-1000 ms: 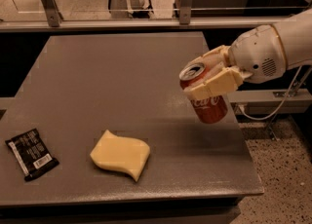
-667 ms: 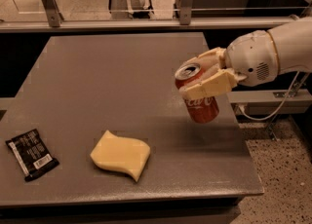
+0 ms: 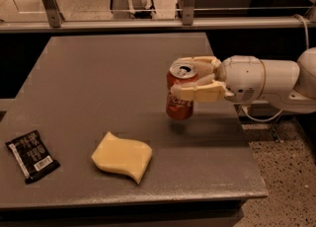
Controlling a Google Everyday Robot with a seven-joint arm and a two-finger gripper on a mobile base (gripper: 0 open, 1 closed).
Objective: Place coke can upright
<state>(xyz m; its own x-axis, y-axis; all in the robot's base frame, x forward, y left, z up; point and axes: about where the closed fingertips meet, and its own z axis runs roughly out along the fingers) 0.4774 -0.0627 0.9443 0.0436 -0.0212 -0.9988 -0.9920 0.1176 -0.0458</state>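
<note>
The red coke can (image 3: 179,95) is upright with its silver top and pull tab facing up, over the right half of the grey table (image 3: 98,83). My gripper (image 3: 190,79) reaches in from the right and is shut on the can's upper part, one cream finger in front and one behind. The can's base is at or just above the table top; I cannot tell whether it touches.
A yellow wavy sponge (image 3: 122,156) lies near the front middle of the table. A black snack packet (image 3: 32,155) lies at the front left. The table's right edge is close beside the can. A metal rail (image 3: 148,21) runs behind the table.
My gripper has carried the can to the left and lower, and the can has turned from a tilt to upright.
</note>
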